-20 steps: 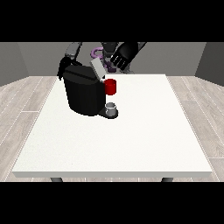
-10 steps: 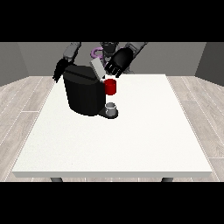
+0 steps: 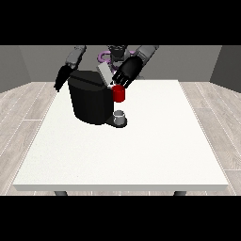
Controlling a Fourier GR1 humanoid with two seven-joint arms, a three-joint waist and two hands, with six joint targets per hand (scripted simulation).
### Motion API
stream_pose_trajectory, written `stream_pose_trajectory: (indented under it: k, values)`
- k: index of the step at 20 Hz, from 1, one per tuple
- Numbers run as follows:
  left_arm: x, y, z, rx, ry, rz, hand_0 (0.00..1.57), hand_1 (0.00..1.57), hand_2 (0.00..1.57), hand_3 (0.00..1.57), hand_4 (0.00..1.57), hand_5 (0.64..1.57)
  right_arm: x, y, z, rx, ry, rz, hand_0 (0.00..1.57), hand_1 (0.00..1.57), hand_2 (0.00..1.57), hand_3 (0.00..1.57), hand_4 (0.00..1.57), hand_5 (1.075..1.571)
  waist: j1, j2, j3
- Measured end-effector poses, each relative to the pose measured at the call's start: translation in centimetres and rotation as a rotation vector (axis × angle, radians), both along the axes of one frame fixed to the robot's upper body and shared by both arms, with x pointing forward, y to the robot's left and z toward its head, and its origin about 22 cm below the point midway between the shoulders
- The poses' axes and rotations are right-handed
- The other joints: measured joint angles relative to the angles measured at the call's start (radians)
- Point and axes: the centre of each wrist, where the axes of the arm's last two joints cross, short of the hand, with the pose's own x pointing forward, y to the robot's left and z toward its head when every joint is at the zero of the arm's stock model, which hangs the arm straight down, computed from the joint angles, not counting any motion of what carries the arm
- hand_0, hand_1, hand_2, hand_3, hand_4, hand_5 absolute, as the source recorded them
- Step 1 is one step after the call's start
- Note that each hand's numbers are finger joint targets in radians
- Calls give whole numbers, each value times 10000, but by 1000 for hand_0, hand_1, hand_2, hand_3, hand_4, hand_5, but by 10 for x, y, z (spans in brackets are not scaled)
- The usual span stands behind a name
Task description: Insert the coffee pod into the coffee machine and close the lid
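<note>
A large white rectangular surface (image 3: 141,155) fills most of the view, set over a pale wood-plank floor (image 3: 21,106) with grey walls behind. On the far left part of the surface stands a bulky black coffee machine (image 3: 92,99), rounded in body, with a grey lid (image 3: 104,74) tilted up at its top right, so the machine stands open. At the machine's right side, just under the raised lid, sits a red thing at the machine (image 3: 118,93). Below that, on the machine's low base at its near right corner, rests a small grey cup-shaped thing (image 3: 120,115); whether it is the coffee pod cannot be told, and no pod shows plainly elsewhere. The robot's grey torso (image 3: 116,51) shows small at the far edge, behind the machine, with both arms reaching towards the camera. The black hand at the view's right (image 3: 126,73) hangs over the machine's top right, close beside the lid and just above the red thing, with its fingers pointing down and to the left; whether they are spread or holding anything cannot be told. The black hand at the view's left (image 3: 62,78) hangs beside the machine's far left edge, fingers pointing down and looking fairly straight, holding nothing.
</note>
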Motion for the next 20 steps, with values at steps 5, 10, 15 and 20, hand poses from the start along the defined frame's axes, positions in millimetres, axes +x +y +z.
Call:
stream_pose_trajectory:
  k: [5, 10, 15, 20]
  values:
    - [1, -4, 3, 17, -80, -140, 1169, 1169, 1235, 1200, 422, 1571, -1, 1, -4, 34, -74, -60, 0, 0, 0, 0, 36, 1571, -9, 120, -1]
    - [1, -2, 10, 34, -349, -73, 1227, 1227, 1258, 1198, 406, 1571, 0, 2, -4, 32, -319, -55, 0, 0, 0, 0, 0, 1571, -46, 289, -1]
    - [1, 5, 13, 45, -553, 127, 1212, 1212, 1245, 1199, 352, 1571, 1, -3, -2, 31, -271, -8, 0, 0, 0, 0, 0, 1571, -185, 337, -3]
    - [1, 9, 9, 87, -680, 71, 1180, 1180, 1198, 1170, 351, 1571, 0, -6, 2, 42, -102, -3, 0, 0, 0, 0, 0, 1571, -209, 210, -2]
